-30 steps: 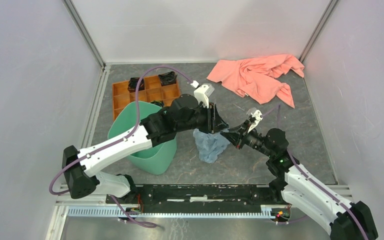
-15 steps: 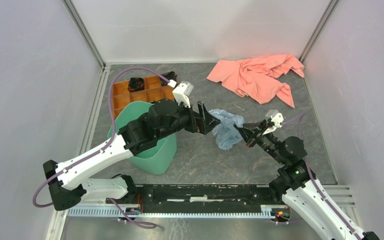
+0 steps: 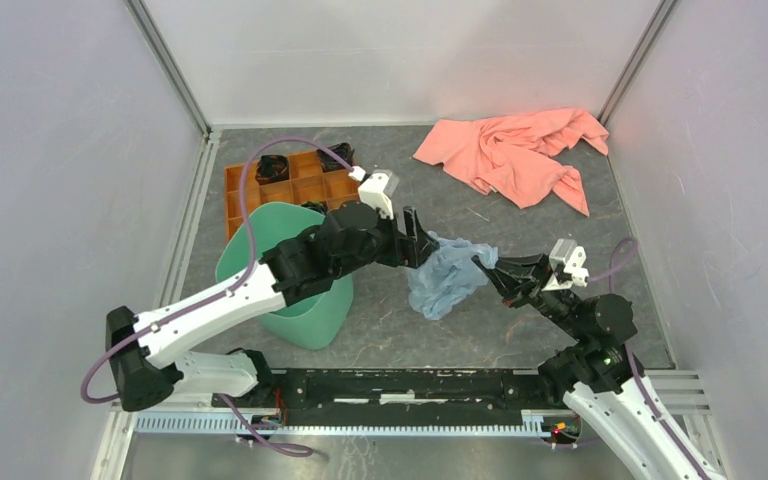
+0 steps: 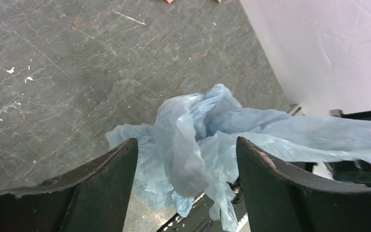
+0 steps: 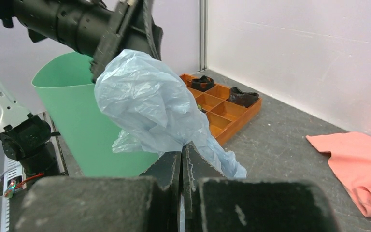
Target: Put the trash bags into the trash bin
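Right gripper [image 3: 484, 264] pinched tight on trash bag [image 3: 446, 277]. Pale blue bag bunched up in the air over the middle of the table [image 3: 520, 215]. Left gripper [image 3: 423, 247] jaws wide, bag's left end between them. Green trash bin [image 3: 305, 312] toward left edge, apart from bag.

top external: high, looking down on the whole table [image 3: 520, 220]
left wrist: close, tilted down
right wrist: close, near-level (all three share the trash bag [image 3: 447, 275])

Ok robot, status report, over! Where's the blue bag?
Right gripper shut on trash bag, bag bunched, held up. Left gripper open, fingers either side of bag. Trash bin empty-looking, left arm across its mouth.
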Available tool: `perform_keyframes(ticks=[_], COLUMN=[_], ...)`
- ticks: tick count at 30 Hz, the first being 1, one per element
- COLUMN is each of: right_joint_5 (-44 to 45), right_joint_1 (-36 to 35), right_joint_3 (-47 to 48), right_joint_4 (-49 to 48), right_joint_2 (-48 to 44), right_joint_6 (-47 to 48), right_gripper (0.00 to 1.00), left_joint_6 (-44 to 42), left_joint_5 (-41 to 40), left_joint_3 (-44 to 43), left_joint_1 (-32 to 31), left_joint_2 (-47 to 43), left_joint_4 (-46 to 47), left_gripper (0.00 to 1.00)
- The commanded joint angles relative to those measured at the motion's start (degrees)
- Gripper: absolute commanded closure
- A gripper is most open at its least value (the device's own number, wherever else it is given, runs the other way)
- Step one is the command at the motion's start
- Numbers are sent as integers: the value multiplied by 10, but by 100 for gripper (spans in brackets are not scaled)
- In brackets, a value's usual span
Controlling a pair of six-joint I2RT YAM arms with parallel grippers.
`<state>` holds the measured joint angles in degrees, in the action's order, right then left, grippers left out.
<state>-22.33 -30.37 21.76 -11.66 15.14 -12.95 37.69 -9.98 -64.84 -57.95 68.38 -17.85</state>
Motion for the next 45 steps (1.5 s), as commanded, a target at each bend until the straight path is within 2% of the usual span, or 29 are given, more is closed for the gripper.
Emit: perform_keyframes(ticks=[1, 4, 6, 7, 9, 12, 16, 19, 22, 26, 29, 33, 37, 40, 43, 45], right_joint_5=[-21, -11, -8, -8, -4, 62, 183, 258, 303, 339, 338, 290, 282, 269, 233, 225], right_joint_1=[-1, -1, -1, -1, -1, -1, -1, -1, -1, -1, -1, -1, -1, -1, -1, -1], right_joint_3=[28, 24, 32, 37, 45, 50, 75, 64, 48, 51, 38, 29, 73, 115, 118, 112], right_joint_4=[-2, -5, 6, 16, 42, 90, 185, 216, 220, 234, 227, 204, 247, 269, 221, 201], right_joint_2=[-4, -21, -24, -23, -25, -41, -45, -58, -74, -69, -68, -51, -8, -10, -55, -76], right_joint_6=[15, 4, -1, 0, 8, 10, 4, 4, 0, 11, 12, 22, 64, 55, 34, 29], right_gripper=[99, 99, 99, 99, 99, 99, 99, 99, 99, 99, 99, 99, 99, 99, 99, 99], left_joint_6=[-10, -20, -24, -25, -34, -38, -55, -65, -63, -74, -78, -80, -110, -100, -94, -94], left_joint_5=[-6, 8, 6, -1, -24, -72, -103, -137, -165, -155, -125, -84, -54, -89, -102, -103], left_joint_3=[4, -6, -13, -12, -6, -8, -24, -13, 12, 21, 12, -8, -27, -41, -50, -61], left_joint_1=[-1, -1, -1, 0, 0, -1, -1, -1, 0, -1, -1, 0, -1, -1, -1, -1], left_joint_2=[32, 49, 50, 45, 32, 7, -27, -62, -105, -143, -136, -101, -65, -36, -2, 17], left_joint_4=[37, 37, 27, 24, 20, 2, -25, -27, -10, 3, 4, -3, -16, -52, -73, -84], left_gripper=[23, 42, 62, 67, 85, 97, 98, 98, 98, 98, 98, 98, 98, 98, 98, 91])
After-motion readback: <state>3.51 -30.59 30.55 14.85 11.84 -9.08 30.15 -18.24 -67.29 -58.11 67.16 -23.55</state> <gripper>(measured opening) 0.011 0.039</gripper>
